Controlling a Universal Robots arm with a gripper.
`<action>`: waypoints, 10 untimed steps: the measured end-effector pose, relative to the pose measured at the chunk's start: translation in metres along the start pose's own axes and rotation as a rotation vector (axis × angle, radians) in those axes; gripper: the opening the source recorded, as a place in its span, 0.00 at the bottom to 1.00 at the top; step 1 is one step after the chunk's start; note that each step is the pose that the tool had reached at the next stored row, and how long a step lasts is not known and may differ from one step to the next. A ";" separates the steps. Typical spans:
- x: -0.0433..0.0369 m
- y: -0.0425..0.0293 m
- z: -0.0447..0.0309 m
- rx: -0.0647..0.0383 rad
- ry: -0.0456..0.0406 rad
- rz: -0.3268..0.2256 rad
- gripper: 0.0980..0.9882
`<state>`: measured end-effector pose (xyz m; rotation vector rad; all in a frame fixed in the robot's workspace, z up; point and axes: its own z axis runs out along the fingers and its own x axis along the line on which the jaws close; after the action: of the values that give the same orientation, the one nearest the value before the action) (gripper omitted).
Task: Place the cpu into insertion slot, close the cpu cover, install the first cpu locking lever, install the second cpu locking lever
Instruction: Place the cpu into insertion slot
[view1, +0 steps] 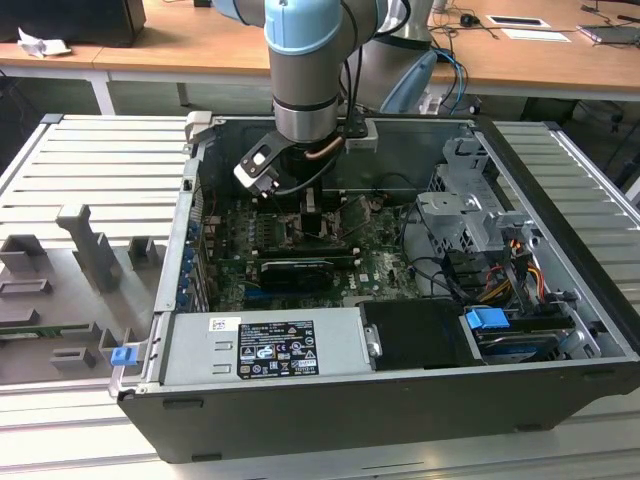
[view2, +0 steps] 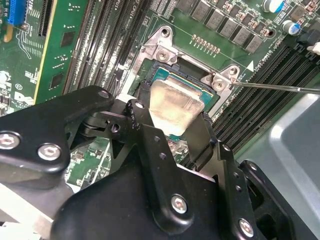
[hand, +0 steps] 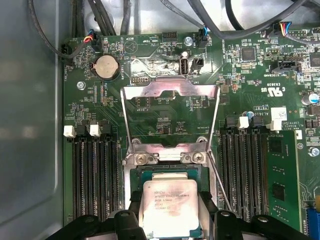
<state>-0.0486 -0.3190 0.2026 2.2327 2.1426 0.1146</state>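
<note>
In the exterior view the arm is reaching straight down into an open computer case (view1: 330, 425) that is lying on a ribbed metal counter (view1: 100, 160), and the gripper (view1: 312, 215) is hanging low over the green board (view1: 235, 265), near the case's far wall. In the second wrist view the two black fingers (view2: 142, 110) are pressing against opposite edges of the cpu (view2: 172, 102), so the gripper is closed on the chip and holding it. The cpu is lying flat, pale face up, over the slot (view2: 161, 50), whose silvery rim and screws are showing just beyond it. Whether the cpu is fully seated I cannot tell. A thin lever (view2: 280, 88) is sticking out sideways from one corner of the slot. In the first wrist view the cover (hand: 170, 89) is standing swung open, hinged along the slot's edge away from the gripper, with bare board showing through its cut-out, and long black memory slots (hand: 95, 170) are running along both sides.
</note>
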 end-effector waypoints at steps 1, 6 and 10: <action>0.0000 0.0000 0.0000 0.000 -0.0001 0.000 0.48; 0.0000 0.0003 0.0008 0.000 0.0000 0.000 0.49; 0.0000 0.0003 0.0010 0.000 0.0000 0.000 0.56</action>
<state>-0.0482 -0.3190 0.2016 2.2327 2.1427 0.1146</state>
